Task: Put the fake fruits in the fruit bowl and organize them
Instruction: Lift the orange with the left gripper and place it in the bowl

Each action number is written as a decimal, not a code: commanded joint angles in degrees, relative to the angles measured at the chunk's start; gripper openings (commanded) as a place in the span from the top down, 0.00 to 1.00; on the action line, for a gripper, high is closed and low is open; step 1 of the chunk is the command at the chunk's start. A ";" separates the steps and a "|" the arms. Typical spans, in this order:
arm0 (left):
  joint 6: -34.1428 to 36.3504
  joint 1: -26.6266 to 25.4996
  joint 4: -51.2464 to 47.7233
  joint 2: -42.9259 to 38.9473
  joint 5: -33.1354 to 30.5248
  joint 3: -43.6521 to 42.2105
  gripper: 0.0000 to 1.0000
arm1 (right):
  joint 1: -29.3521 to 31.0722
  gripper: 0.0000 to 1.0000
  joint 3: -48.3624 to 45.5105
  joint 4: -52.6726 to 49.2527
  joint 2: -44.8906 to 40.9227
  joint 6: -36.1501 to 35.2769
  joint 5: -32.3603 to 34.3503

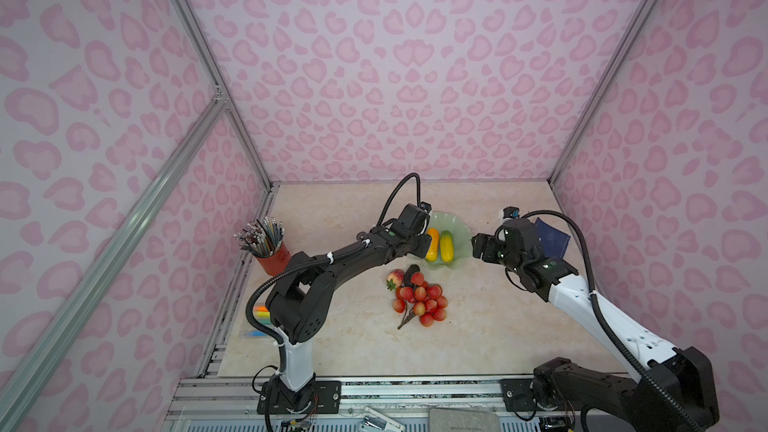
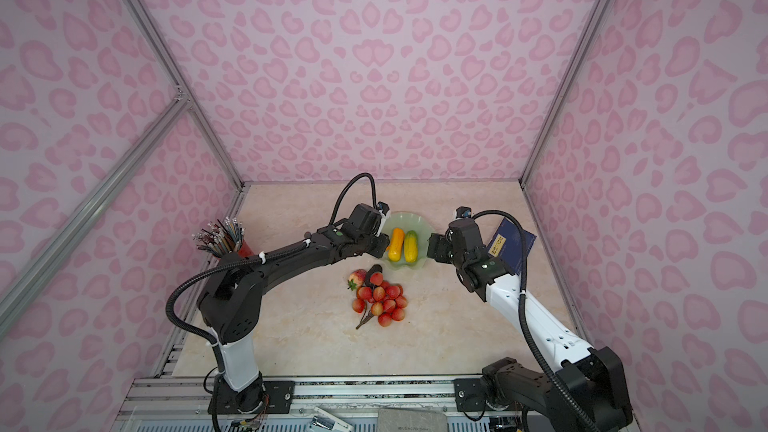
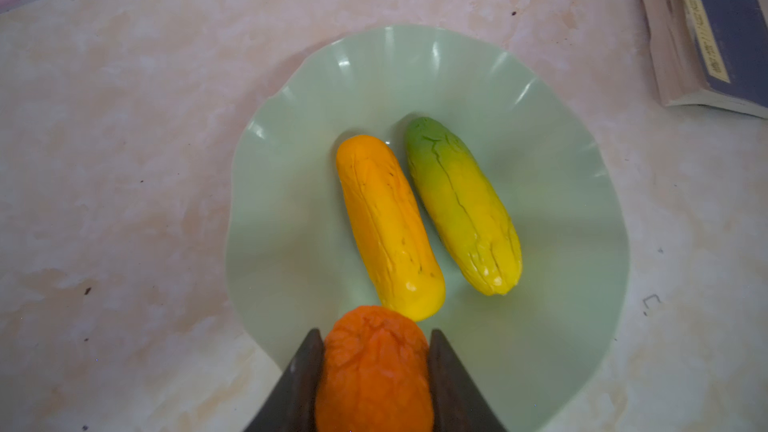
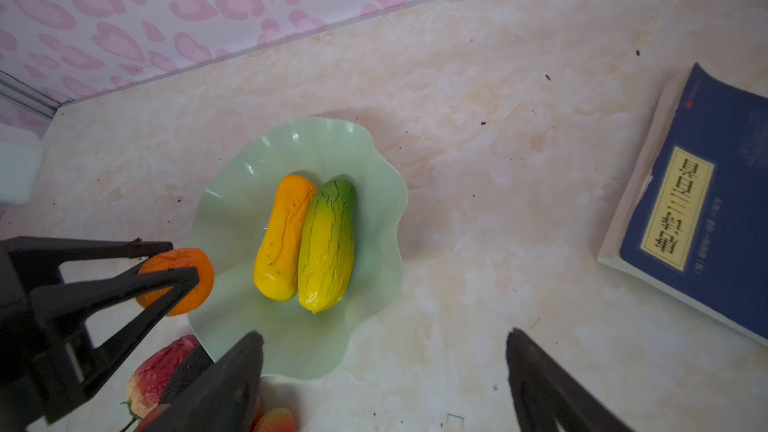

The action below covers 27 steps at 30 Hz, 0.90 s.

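The mint-green fruit bowl [image 1: 457, 224] [image 3: 540, 151] holds an orange-yellow elongated fruit [image 1: 432, 244] [image 3: 388, 226] and a yellow-green one [image 1: 446, 246] [image 3: 461, 205] side by side. My left gripper [image 3: 376, 340] [image 4: 178, 259] is shut on a small wrinkled orange [image 3: 374, 371] [image 4: 199, 284], just over the bowl's left rim. My right gripper [image 4: 384, 342] [image 1: 475, 248] hangs open and empty at the bowl's right edge. On the table in front of the bowl lie a pink-red strawberry [image 1: 395, 278], a dark avocado shape [image 1: 411, 273] and a red berry bunch [image 1: 424, 301].
A red cup of pencils [image 1: 272, 257] stands at the left edge of the table. A blue book [image 1: 552, 238] [image 4: 706, 201] lies to the right of the bowl, behind my right arm. Coloured markers [image 1: 262, 311] lie by the left arm's base.
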 commanded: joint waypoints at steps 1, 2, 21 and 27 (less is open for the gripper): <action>-0.02 0.46 -1.03 2.70 0.16 2.48 0.53 | -0.05 0.09 -0.88 0.34 -1.09 -0.24 1.34; -0.05 0.41 -1.50 3.15 0.02 3.19 0.47 | -0.10 0.09 -0.55 -0.10 -1.07 -0.48 1.56; -9.95 4.62 11.38 -38.16 -16.72 -25.40 0.18 | 16.75 0.13 12.28 -4.57 12.03 -8.31 3.42; -17.69 8.02 13.31 -55.90 -19.06 -45.48 0.07 | 25.54 0.17 20.92 -8.92 23.10 -9.85 2.09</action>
